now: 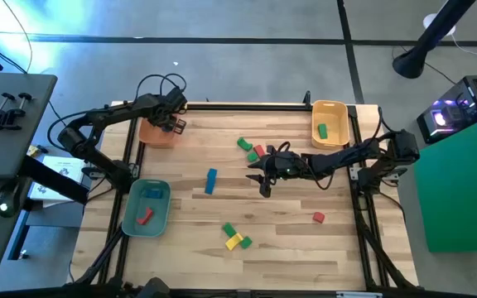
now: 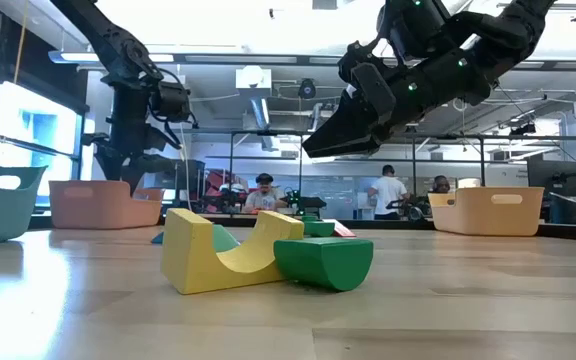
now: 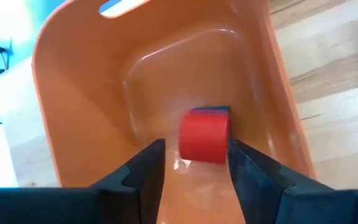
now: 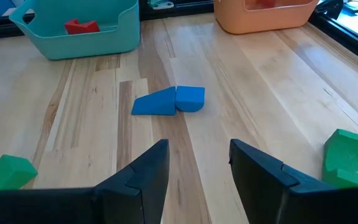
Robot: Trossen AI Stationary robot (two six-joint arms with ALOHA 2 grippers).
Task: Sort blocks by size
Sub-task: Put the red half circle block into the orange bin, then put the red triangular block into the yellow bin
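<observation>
My left gripper [image 1: 171, 124] hangs over the orange tray [image 1: 151, 134] at the far left, pointing steeply down into it, fingers open [image 3: 196, 163]. A red block [image 3: 204, 135] shows just past its fingertips inside the tray, with a blue block [image 3: 219, 110] behind it. My right gripper [image 1: 263, 175] is open above mid-table with nothing between its fingers [image 4: 197, 165]. Two blue blocks [image 4: 168, 101] lie on the table ahead of it. Green [image 1: 244, 144] and red [image 1: 258, 152] blocks lie beside it. A yellow arch [image 2: 223, 250] and a green block [image 2: 323, 262] rest against each other near the front. My left gripper stands open on either side of the red block, coming from above into the orange tray. A gap shows between one finger [image 3: 148, 168] and the block. Whether the other finger [image 3: 244, 165] touches the block's side [image 3: 224, 138], I cannot tell.
A teal tray [image 1: 131, 217] at the near left holds a red block [image 1: 144, 217] and a blue one. A yellow tray [image 1: 338, 124] at the far right holds a green block [image 1: 322, 131]. A lone red block [image 1: 318, 218] lies at the near right. People stand beyond the table.
</observation>
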